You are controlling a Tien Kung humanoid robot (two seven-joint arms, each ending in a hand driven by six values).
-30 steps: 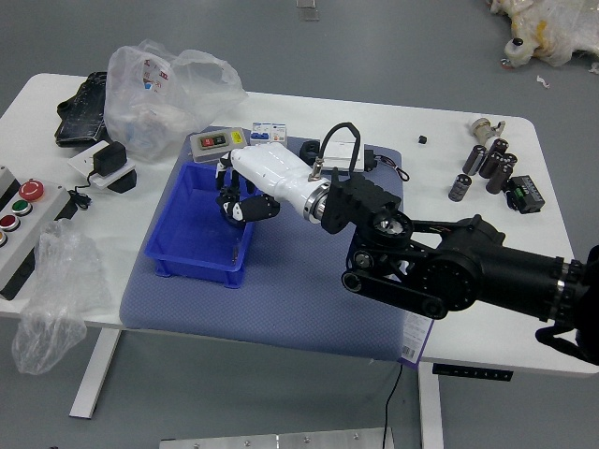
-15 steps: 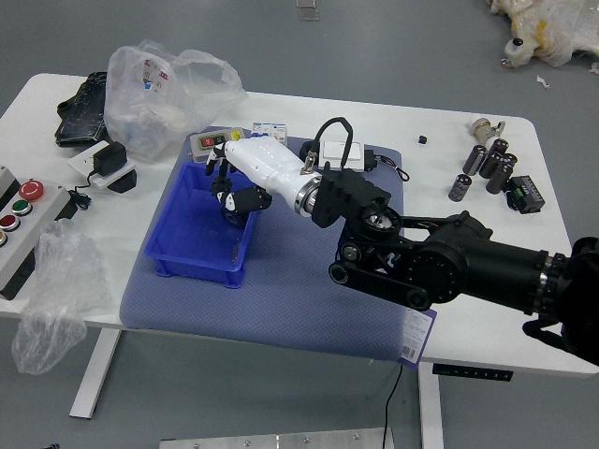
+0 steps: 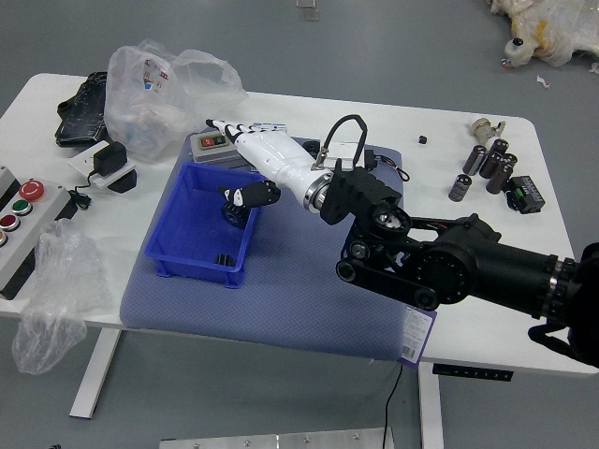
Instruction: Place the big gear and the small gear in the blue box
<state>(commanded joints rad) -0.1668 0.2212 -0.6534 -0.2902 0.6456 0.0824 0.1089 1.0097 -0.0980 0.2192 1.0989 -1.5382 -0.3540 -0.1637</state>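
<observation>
My right hand (image 3: 232,161) reaches in from the right over the blue box (image 3: 198,271), its fingers stretched out above the box's far right corner and its thumb apart, with nothing held. Inside the box, against the right wall just below the thumb, lies a dark round piece that looks like the big gear (image 3: 235,216), partly covered by the thumb. A small black ridged piece, likely the small gear (image 3: 225,260), rests in the box's near right corner. My left hand is out of view.
The box stands on a blue-grey mat (image 3: 304,309). Behind it are a grey meter (image 3: 211,144) and plastic bags (image 3: 154,103). A button panel (image 3: 23,220) stands at left; black cylinders (image 3: 491,164) stand at right.
My right hand's fingers have straightened and lifted off the dark piece in the box. The small black ridged piece now shows in the near right corner, where a small upright shape showed before.
</observation>
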